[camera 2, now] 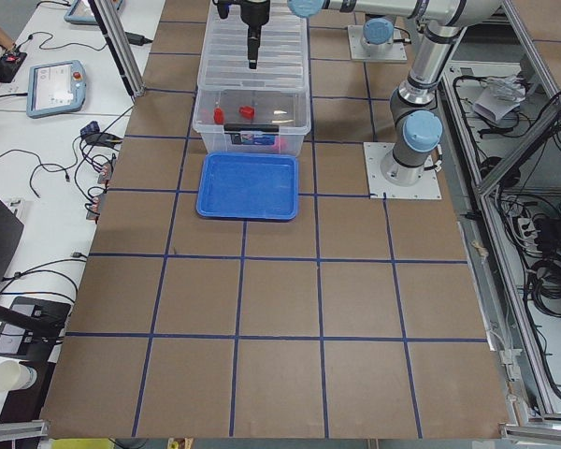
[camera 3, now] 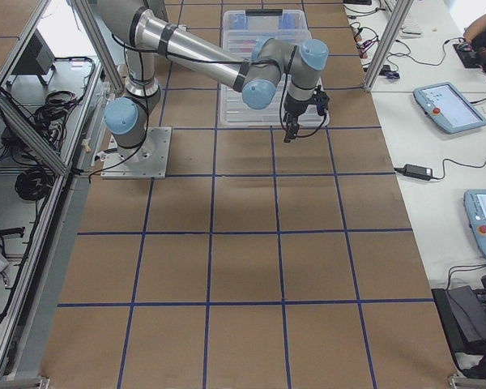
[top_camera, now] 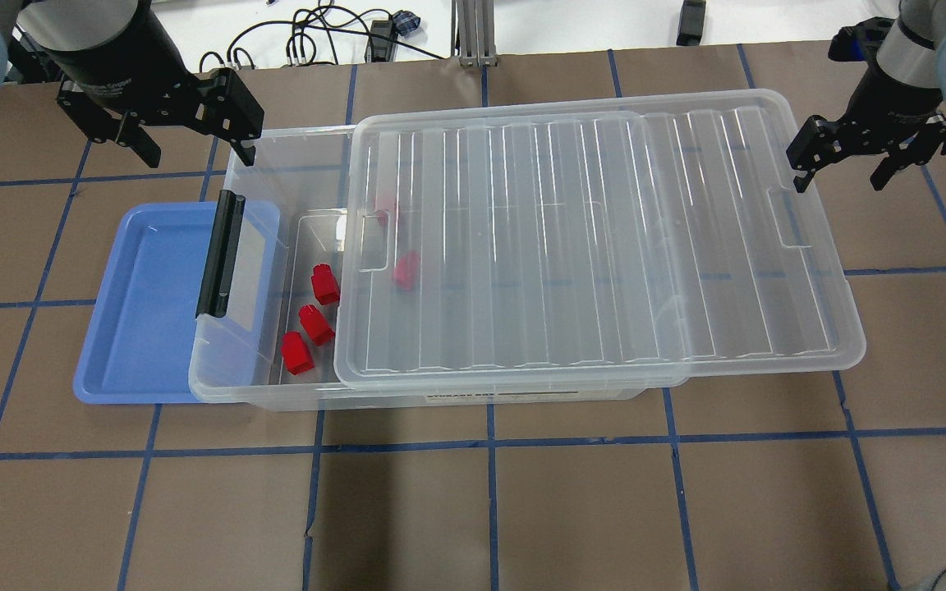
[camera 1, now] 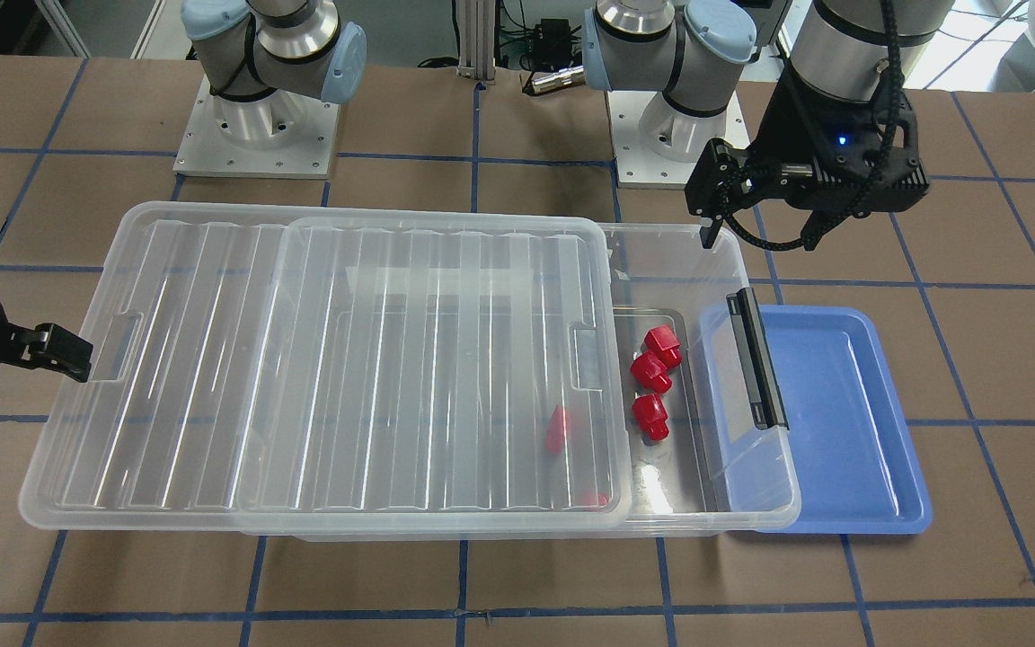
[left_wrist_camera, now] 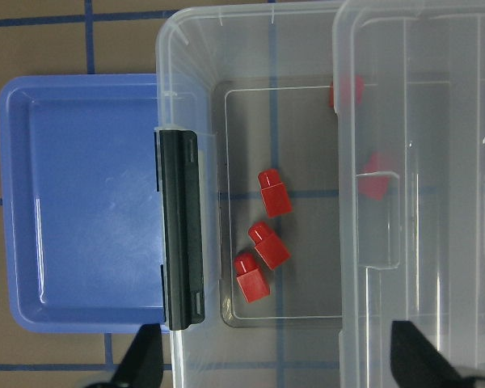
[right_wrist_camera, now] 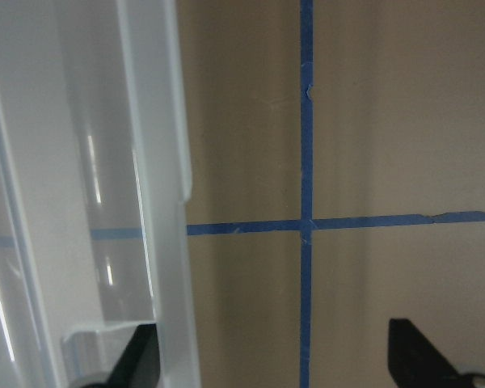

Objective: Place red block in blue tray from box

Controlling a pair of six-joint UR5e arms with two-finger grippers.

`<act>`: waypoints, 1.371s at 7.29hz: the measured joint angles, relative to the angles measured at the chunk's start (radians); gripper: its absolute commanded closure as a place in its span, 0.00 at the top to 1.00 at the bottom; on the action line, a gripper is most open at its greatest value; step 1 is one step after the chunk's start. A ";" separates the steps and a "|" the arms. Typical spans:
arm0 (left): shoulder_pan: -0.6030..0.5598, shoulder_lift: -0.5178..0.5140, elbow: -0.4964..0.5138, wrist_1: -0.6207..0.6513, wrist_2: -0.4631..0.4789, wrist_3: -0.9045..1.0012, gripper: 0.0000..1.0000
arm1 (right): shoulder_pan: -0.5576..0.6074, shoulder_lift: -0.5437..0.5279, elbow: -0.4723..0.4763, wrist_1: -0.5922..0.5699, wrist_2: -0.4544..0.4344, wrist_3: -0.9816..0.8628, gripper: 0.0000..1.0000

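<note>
Sticker (top_camera: 489, 396) on the box (top_camera: 259, 392) front wall: print too small for me to read.
Elsewhere: nothing legible.

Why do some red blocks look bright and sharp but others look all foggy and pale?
Overhead view: three red blocks lie in the uncovered end of the box, so they look crisp; two more blocks sit under the cloudy ribbed lid, which blurs and pales them. Front-facing view: white glare streaks run along the lid's ribs.
</note>
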 measured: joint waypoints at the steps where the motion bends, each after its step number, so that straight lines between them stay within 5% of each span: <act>1: -0.001 0.000 0.001 0.000 0.000 0.000 1.00 | -0.018 -0.001 -0.001 0.000 -0.003 -0.023 1.00; 7: -0.003 -0.021 0.000 0.011 0.002 -0.004 1.00 | -0.033 -0.001 -0.001 -0.014 -0.024 -0.059 1.00; 10: -0.020 -0.128 -0.041 0.138 -0.006 -0.028 1.00 | -0.033 -0.001 0.000 -0.014 -0.024 -0.060 1.00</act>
